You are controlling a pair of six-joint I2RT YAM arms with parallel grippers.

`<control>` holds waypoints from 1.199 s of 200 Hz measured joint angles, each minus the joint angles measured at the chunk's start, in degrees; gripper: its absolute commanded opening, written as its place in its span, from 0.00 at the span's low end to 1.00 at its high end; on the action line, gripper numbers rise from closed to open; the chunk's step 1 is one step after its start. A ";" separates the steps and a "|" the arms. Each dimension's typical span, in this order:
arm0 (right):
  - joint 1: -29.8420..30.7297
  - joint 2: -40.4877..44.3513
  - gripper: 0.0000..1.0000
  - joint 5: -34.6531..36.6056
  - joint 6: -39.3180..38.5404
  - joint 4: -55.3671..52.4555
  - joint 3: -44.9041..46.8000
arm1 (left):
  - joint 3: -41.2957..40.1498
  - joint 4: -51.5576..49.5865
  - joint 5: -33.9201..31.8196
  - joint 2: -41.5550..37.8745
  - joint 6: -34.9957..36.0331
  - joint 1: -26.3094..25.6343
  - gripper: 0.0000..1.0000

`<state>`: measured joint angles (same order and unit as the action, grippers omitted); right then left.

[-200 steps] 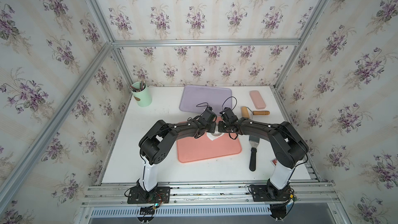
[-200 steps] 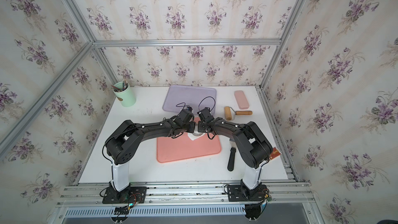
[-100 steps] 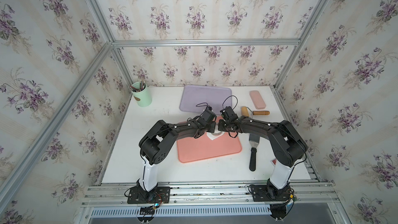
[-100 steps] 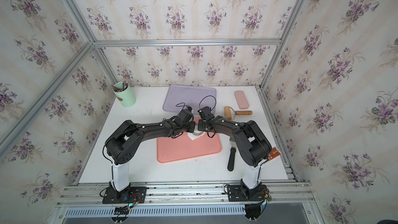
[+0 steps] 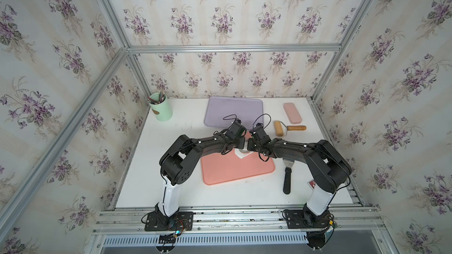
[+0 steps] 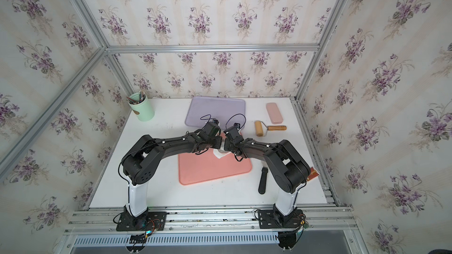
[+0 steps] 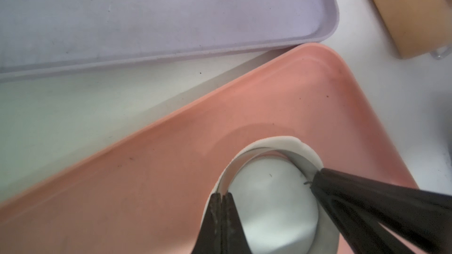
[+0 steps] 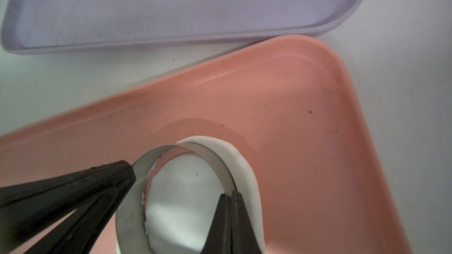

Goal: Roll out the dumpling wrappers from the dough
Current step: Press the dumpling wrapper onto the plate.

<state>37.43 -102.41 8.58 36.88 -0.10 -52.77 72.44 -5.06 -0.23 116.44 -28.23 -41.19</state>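
Both arms reach in from opposite sides and meet over the far part of the pink tray (image 5: 234, 172). There the dough (image 8: 244, 167) lies as a thin white sheet under a metal ring cutter (image 8: 129, 216). The left gripper (image 7: 221, 195) and the right gripper (image 8: 229, 195) each have their 2 fingers drawn tight together, with the tips set on the ring's upper rim at opposite points. That pairing likely serves to press the ring down evenly, so it shears a round wrapper (image 7: 269, 204) without tipping. Whether the thin wall is nipped in each seam or only pushed from above, I cannot tell. In both top views the wrists hide nearly all of this, leaving 1 small white corner of dough. They do show the wooden roller (image 5: 280, 128) and the black-handled scraper (image 5: 286, 179) lying off the tray, and the lilac tray (image 5: 232, 108) bare behind. Only the wrist views show the ring seated, ragged crumbs on its inner wall, and a crescent of sheet outside it.
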 measured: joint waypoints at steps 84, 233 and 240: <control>-3.48 -3.02 0.00 -6.38 -1.05 -9.99 -7.52 | -3.56 4.20 -1.40 -1.33 0.20 -1.03 0.00; -3.87 -6.08 0.08 -7.19 -6.12 -13.05 -12.28 | -1.75 0.24 -0.66 -2.64 -1.75 0.07 0.00; -3.80 -6.16 0.09 -6.99 -6.51 -13.22 -12.50 | -1.73 -0.13 -0.52 -2.89 -1.75 0.09 0.00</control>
<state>33.63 -108.57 1.58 30.37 -13.32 -65.28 70.72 -5.19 -0.75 113.56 -29.98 -41.10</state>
